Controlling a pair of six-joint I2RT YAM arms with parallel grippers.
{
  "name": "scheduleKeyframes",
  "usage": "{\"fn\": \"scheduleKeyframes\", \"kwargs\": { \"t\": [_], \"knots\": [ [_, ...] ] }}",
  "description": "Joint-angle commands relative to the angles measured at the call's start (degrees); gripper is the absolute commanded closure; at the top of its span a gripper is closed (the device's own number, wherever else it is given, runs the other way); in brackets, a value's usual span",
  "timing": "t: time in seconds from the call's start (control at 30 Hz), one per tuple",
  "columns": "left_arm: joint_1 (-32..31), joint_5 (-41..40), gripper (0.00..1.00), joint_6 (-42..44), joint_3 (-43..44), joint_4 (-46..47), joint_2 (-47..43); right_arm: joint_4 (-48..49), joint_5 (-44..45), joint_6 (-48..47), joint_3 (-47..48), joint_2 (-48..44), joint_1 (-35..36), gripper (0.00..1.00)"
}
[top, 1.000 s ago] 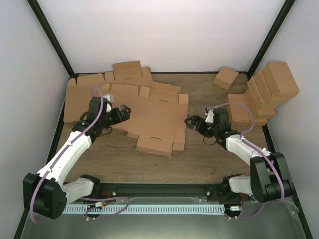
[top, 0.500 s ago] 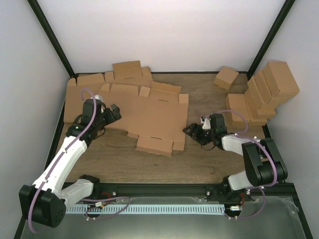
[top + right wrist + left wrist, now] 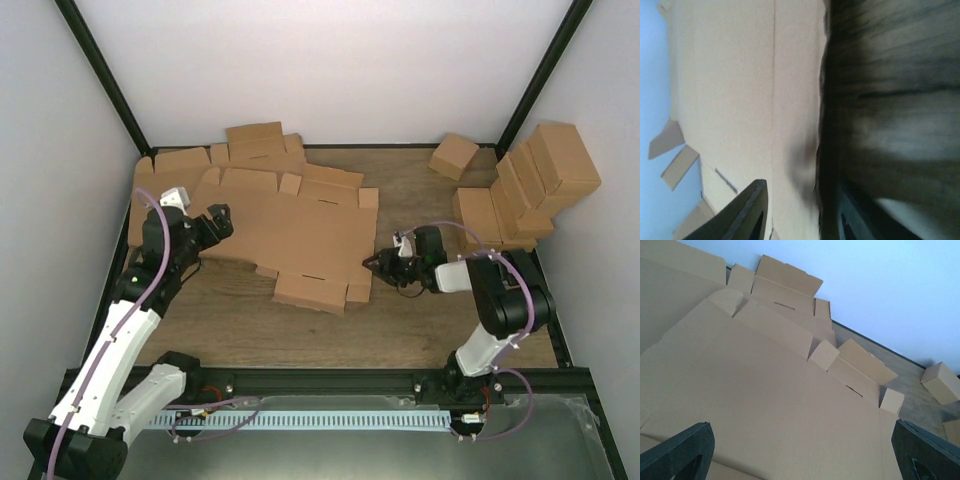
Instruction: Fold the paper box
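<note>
The blank (image 3: 300,235) lies flat in the middle of the table (image 3: 420,330), skewed a little. Its small flaps point to the back wall and one folded-looking panel sits at its near edge. From above it looks wider than it is deep, so I call left to right the long axis.

What matters for the next move is the blank's right edge. It runs roughly front to back, and the right gripper (image 3: 376,264) sits just beside its near end, pointing left at it. In the right wrist view that edge falls between the two fingers (image 3: 747,210), one over cardboard and the other over bare wood. The jaws stand partly apart there. The picture is blurred, and I see nothing clamped between them.

The left gripper (image 3: 218,220) is at the opposite side, over the blank's left edge. Its jaws are spread wide and hold nothing. Its camera looks across the sheet towards the far flaps.

Both arms are at the blank, but I judge the right one nearer to a usable hold, since it already straddles an edge. No wall is raised, so the fold has hardly begun. The spare blanks (image 3: 165,185) under the left side could drag along if the left arm presses there. The made-up boxes (image 3: 540,180) at far right are well apart.
</note>
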Motion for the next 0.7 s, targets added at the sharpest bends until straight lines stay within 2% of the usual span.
{"fn": "scheduleKeyframes", "kwargs": {
  "t": [0.0,0.1,0.13,0.27,0.43,0.67],
  "knots": [
    [0.22,0.06,0.0,0.45,0.78,0.63,-0.87,1.14,-0.93,-0.19,4.31,4.66,0.44,0.69],
    [0.22,-0.03,0.0,1.05,1.51,-0.19,-0.4,0.93,-1.58,-0.25,5.54,4.34,0.49,0.97],
    [0.22,-0.04,0.0,1.23,1.78,-0.43,-0.21,0.21,-1.5,-0.63,5.93,3.48,0.5,0.99],
    [0.23,4.17,0.0,2.88,5.06,-1.88,1.89,-4.46,-1.25,-4.22,6.5,-3.17,0.47,0.99],
    [0.22,7.38,0.0,4.29,9.13,-2.89,4.99,-14.09,1.05,-10.33,8.44,-15.74,0.49,0.99],
    [0.33,11.53,0.0,5.4,8.83,-1.43,10.29,-28.63,7.39,-15.86,14.21,-27.44,0.43,0.99]
  ]
}}
